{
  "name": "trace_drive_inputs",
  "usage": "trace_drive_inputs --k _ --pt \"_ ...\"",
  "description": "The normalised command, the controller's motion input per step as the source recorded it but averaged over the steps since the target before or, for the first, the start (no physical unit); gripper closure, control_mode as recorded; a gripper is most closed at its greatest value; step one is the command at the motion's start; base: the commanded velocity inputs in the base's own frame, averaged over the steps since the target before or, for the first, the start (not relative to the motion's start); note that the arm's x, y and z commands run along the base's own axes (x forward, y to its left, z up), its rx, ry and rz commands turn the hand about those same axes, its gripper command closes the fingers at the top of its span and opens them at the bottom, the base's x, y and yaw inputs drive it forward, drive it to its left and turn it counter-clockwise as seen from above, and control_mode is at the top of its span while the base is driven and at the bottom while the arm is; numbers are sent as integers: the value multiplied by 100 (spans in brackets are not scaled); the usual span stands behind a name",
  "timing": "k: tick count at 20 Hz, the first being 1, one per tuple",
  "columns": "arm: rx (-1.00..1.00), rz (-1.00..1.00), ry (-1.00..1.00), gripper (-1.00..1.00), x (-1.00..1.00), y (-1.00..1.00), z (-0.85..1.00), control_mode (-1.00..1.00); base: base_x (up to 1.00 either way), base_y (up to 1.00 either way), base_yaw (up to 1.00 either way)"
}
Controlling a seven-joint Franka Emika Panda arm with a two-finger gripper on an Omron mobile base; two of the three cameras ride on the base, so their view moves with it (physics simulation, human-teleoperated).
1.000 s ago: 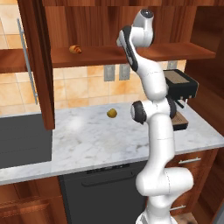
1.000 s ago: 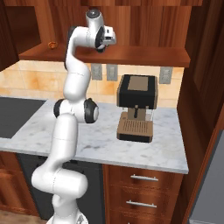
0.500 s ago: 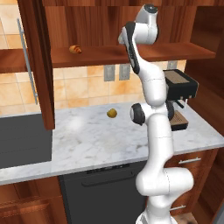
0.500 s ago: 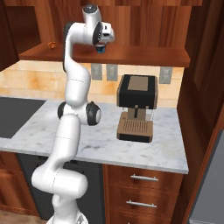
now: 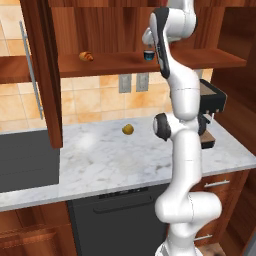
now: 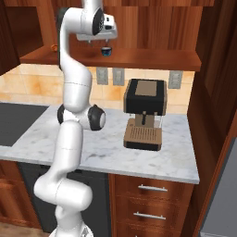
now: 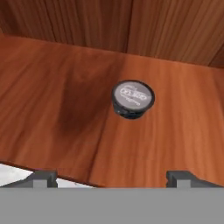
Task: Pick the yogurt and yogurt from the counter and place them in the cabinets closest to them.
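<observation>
The dark blue yogurt (image 7: 133, 99) stands upright on the wooden shelf (image 7: 65, 109) of the open cabinet (image 5: 150, 62), a little to one o'clock of centre in the hand view, with nothing touching it. The pincer (image 7: 111, 177) hangs above it, fingertips (image 7: 43, 177) spread wide apart and gripping nothing. Down on the marble desk (image 5: 100, 155) a yellow-brown ball (image 5: 128, 129) sits at nine o'clock from the arm, and the coffee machine (image 6: 143, 113) at its three o'clock.

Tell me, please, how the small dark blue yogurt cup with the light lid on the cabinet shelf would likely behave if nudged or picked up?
The small dark blue yogurt cup looks squat, so it would probably slide on the glossy wooden shelf rather than tip. Being tiny, it is likely light. Its round wall might slip between the fingertips unless gripped squarely.
</observation>
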Motion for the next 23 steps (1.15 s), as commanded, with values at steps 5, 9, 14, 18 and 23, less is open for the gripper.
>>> trace_drive_inputs --k 5,9,14,18,23 --pt "0 5 1 -100 -100 -12 16 -100 0 0 0" --pt "0 5 0 -100 -100 -19 2 -100 0 0 0" --pt "-2 3 -8 -100 -100 -26 -23 -100 0 0 0" --pt "-15 1 -18 -100 -100 -12 -76 -100 0 0 0" --pt "-16 4 -16 -100 -100 -17 -95 -100 0 0 0"
